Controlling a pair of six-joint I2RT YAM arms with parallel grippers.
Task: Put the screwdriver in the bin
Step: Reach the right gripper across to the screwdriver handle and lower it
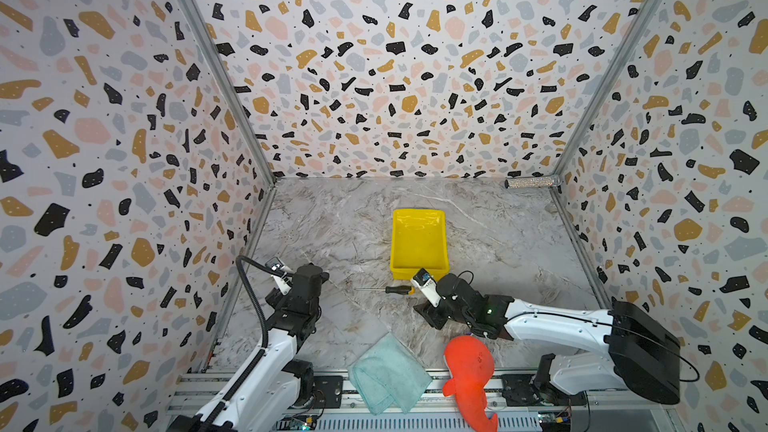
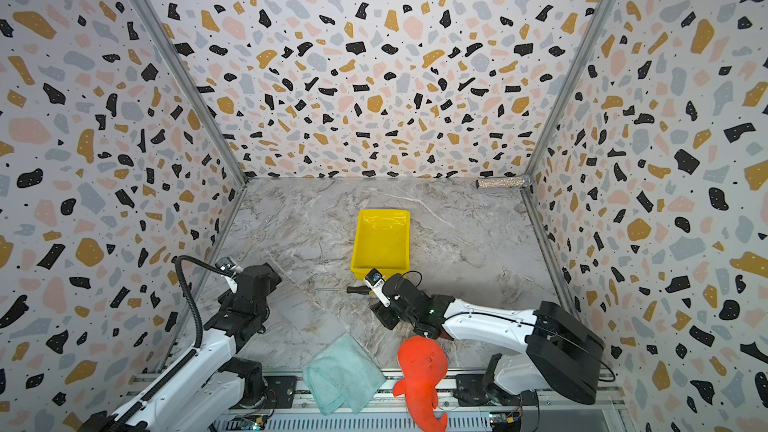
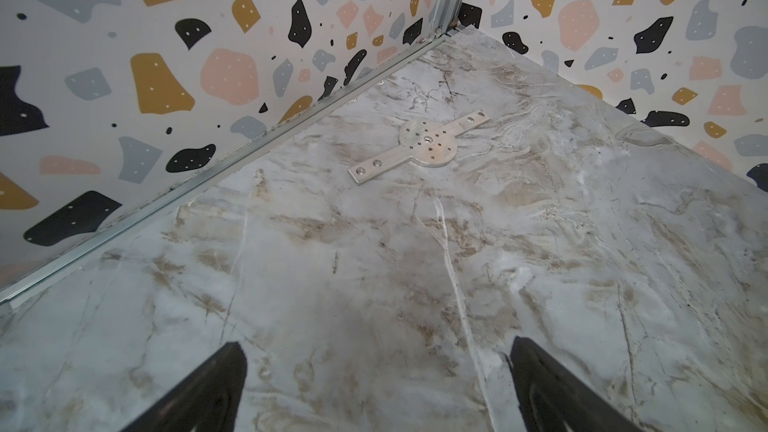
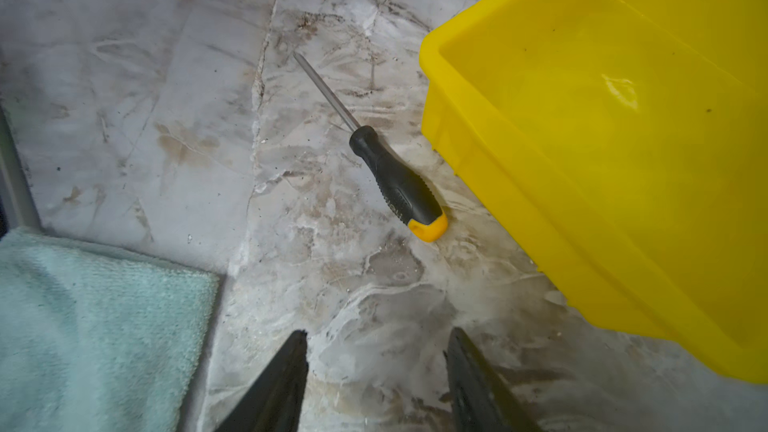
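bin (image 4: 498, 201): cut by view edge | towel (image 4: 91, 326): cut off | screwdriver (image 2: 358, 290): handle end hidden

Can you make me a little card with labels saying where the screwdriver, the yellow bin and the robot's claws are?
bin: yellow, empty
screwdriver: lying on the table, just outside the bin's near wall
right gripper: open, holding nothing, close to the screwdriver's handle
left gripper: open, holding nothing, away from both
nearby: folded green cloth and orange plush toy at the front edge
job done: not yet
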